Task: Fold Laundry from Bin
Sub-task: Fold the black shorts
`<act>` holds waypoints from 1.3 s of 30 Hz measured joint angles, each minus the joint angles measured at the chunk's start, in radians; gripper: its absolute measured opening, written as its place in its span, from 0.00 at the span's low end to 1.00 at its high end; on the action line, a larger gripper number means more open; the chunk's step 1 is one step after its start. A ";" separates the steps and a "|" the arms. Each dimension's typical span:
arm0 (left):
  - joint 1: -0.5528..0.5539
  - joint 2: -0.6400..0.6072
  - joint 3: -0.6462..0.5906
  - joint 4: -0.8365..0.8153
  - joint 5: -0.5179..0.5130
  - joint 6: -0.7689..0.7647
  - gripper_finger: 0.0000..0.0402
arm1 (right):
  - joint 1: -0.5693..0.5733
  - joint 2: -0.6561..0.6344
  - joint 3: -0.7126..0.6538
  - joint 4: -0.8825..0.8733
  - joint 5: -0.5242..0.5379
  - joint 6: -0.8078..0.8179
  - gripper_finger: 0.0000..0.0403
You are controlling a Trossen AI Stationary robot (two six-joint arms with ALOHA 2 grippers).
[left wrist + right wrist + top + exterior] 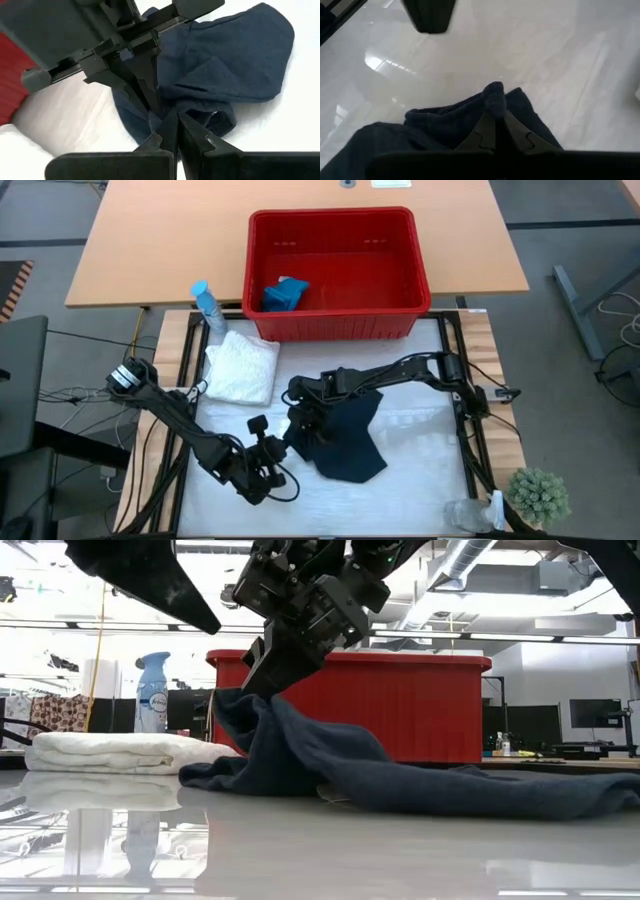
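Observation:
The navy cloth [350, 445] lies spread on the white table top, with its left end raised. My right gripper [300, 430] is shut on that raised end. My left gripper [176, 125] hovers shut just in front of it, toward the near-left, with nothing between its fingers. A folded white cloth [243, 368] rests flat at the far left. The red bin [335, 225] stands at the far edge, and a teal cloth [285, 293] lies in it. My right gripper pinches a bunched part of the navy cloth's left end [495, 97] between its two fingers, and a small wad sticks out past the tips. The fingers [262, 665] slant down toward the near-left. That end hangs lifted; the rest [420, 785] trails slack on the table.
A blue spray bottle [207, 305] stands left of the bin, beside the white cloth. A small potted plant [540, 495] and a clear object [465, 515] sit at the near right corner. Bare table top lies along the near edge.

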State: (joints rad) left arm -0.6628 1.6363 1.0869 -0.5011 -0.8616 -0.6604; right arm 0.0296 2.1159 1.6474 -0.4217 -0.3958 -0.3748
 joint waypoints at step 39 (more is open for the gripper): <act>0.033 0.002 -0.308 0.439 0.038 -0.055 0.00 | -0.005 0.130 0.002 0.082 0.005 0.052 0.07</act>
State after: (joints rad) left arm -0.6299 1.6382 0.7786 -0.0622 -0.8238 -0.7154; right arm 0.0250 2.2456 1.6493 -0.3397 -0.3912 -0.3225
